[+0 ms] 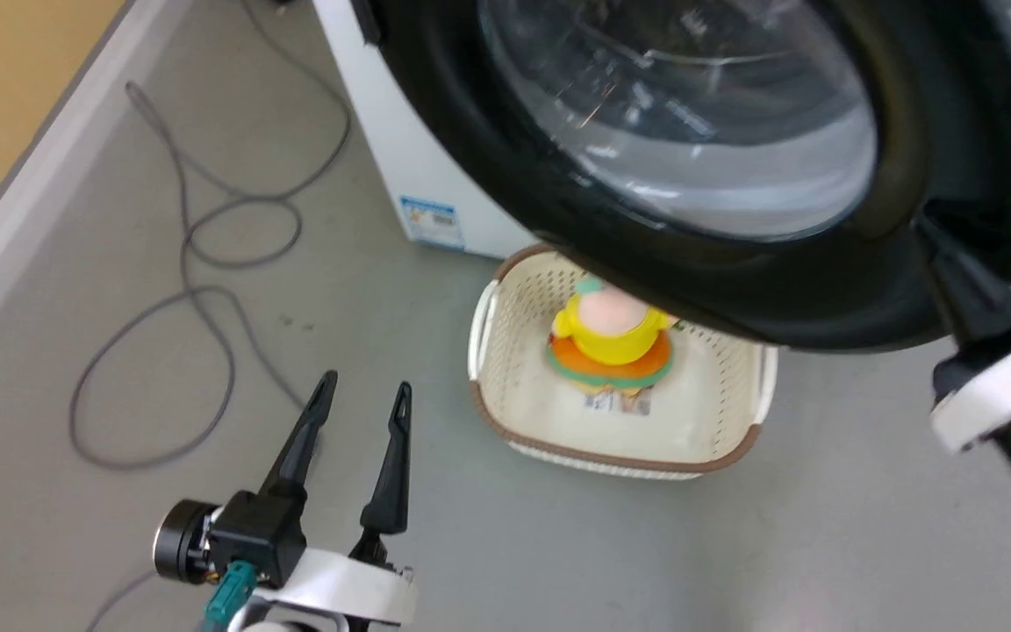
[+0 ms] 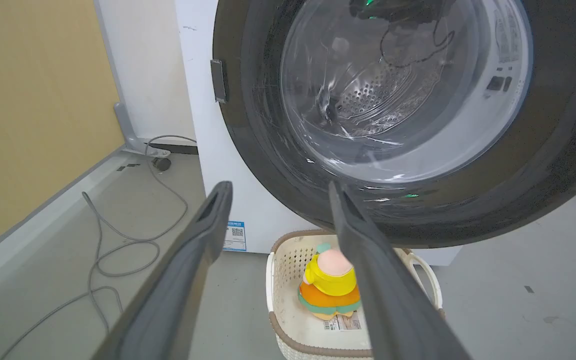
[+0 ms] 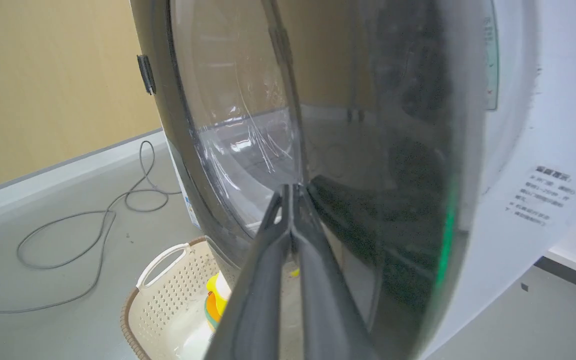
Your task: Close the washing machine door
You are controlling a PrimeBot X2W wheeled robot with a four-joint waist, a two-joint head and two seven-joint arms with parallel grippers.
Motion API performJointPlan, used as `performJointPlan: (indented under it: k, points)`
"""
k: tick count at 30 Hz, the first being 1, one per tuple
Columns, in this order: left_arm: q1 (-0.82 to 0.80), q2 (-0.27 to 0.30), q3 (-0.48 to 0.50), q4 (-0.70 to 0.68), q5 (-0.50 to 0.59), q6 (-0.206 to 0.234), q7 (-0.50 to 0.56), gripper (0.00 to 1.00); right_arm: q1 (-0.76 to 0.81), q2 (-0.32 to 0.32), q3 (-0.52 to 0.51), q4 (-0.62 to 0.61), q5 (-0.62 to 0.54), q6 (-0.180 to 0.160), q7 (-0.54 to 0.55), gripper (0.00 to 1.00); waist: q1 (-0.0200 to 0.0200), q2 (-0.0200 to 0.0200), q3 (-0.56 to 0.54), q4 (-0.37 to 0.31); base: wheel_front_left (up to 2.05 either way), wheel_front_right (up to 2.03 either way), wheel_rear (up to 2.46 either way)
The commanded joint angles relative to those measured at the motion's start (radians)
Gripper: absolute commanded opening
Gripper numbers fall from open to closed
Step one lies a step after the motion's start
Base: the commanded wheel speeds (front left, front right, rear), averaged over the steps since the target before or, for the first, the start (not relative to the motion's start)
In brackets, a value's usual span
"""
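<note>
My right gripper [image 3: 291, 192] has its fingers pressed together, tips touching the glossy black front of the washing machine door [image 1: 707, 158]. In the head view the door fills the upper right, standing out from the white washing machine [image 1: 413, 167] behind it. My left gripper [image 1: 365, 384] hangs at lower left, fingers apart, empty. Under the door's lower edge sits a cream basket [image 1: 514, 439] holding a yellow toy [image 1: 611, 333].

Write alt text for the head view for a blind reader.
The black-framed washing machine door, ajar, overhangs a cream basket holding a yellow toy. The right hand meets the door's lower right rim; the left hand hovers open above the floor.
</note>
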Motion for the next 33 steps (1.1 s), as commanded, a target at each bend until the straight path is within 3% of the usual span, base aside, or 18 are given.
performJointPlan:
  k: [1, 13, 23, 33]
  points:
    - [-0.021, -0.008, 0.004, -0.002, 0.007, -0.007, -0.004, 1.00, -0.036, -0.014, -0.002, 0.021, 0.023, 0.000, 0.006, 0.00, -0.0001, 0.0000, 0.026, 0.020, 0.00, 0.00, 0.00]
    - [-0.063, -0.038, 0.007, -0.012, 0.023, -0.027, -0.004, 1.00, -0.313, -0.097, 0.006, 0.248, 0.127, 0.000, 0.087, 0.00, -0.0001, 0.0000, 0.105, 0.054, 0.00, 0.00, 0.00]
    - [-0.078, -0.046, 0.005, -0.009, 0.025, -0.036, -0.004, 1.00, -0.496, -0.095, -0.041, 0.439, 0.139, 0.000, 0.123, 0.00, -0.0001, 0.0000, 0.128, 0.071, 0.00, 0.00, 0.00]
    - [-0.077, -0.049, 0.016, 0.002, 0.022, -0.030, -0.004, 1.00, -0.516, -0.077, -0.028, 0.516, 0.151, 0.000, 0.071, 0.00, -0.0001, 0.0000, 0.091, 0.054, 0.00, 0.00, 0.00]
